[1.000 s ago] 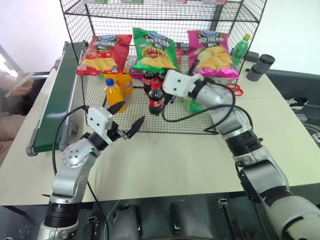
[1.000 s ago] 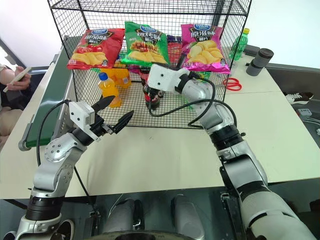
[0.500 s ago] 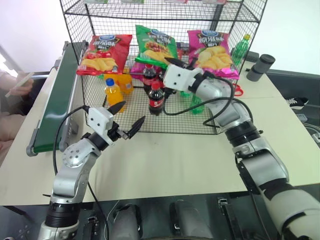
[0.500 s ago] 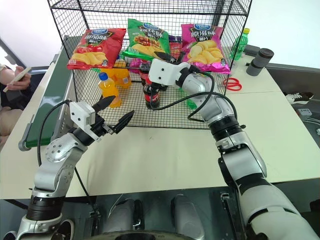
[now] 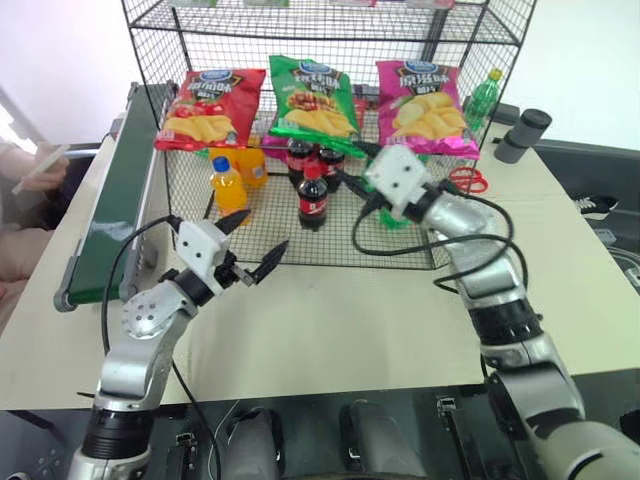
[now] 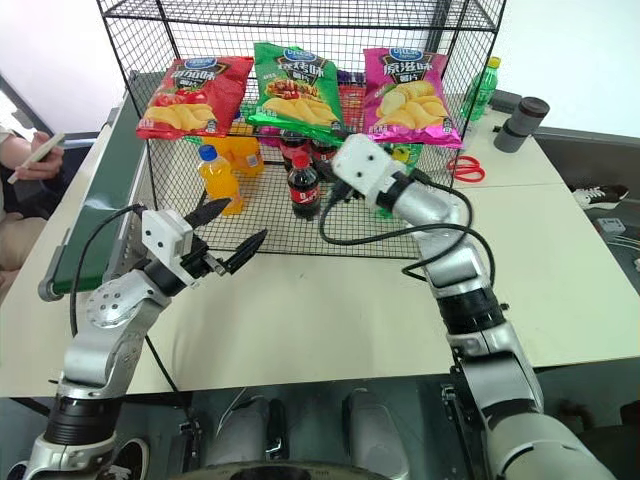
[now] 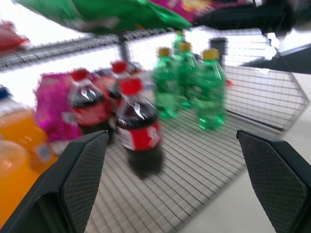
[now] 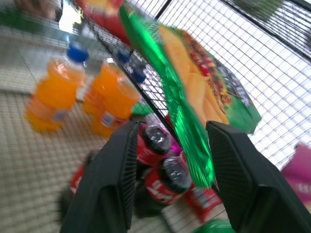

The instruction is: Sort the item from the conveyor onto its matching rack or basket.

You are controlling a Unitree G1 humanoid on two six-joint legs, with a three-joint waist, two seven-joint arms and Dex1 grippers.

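A pale beige table point(image 5: 330, 310) filled the middle of the room under bright, even light. Behind it stood a plain white wall point(image 5: 60, 50). To the right lay a dark grey surface point(image 5: 590, 170), with a black-and-white shoe point(image 5: 600, 205) resting on it. At the left edge a seated person's hand point(image 6: 28, 160) held a phone.

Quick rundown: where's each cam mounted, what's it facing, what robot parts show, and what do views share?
Left eye, right eye: head stereo, looking forward and down at the rack; both arms show, left gripper, right gripper.
Left wrist: on the left arm, facing cola bottles and green bottles; own two fingers.
Right wrist: on the right arm, facing the green bag and orange bottles; own fingers.
Shared: green bag, cola bottles in all.
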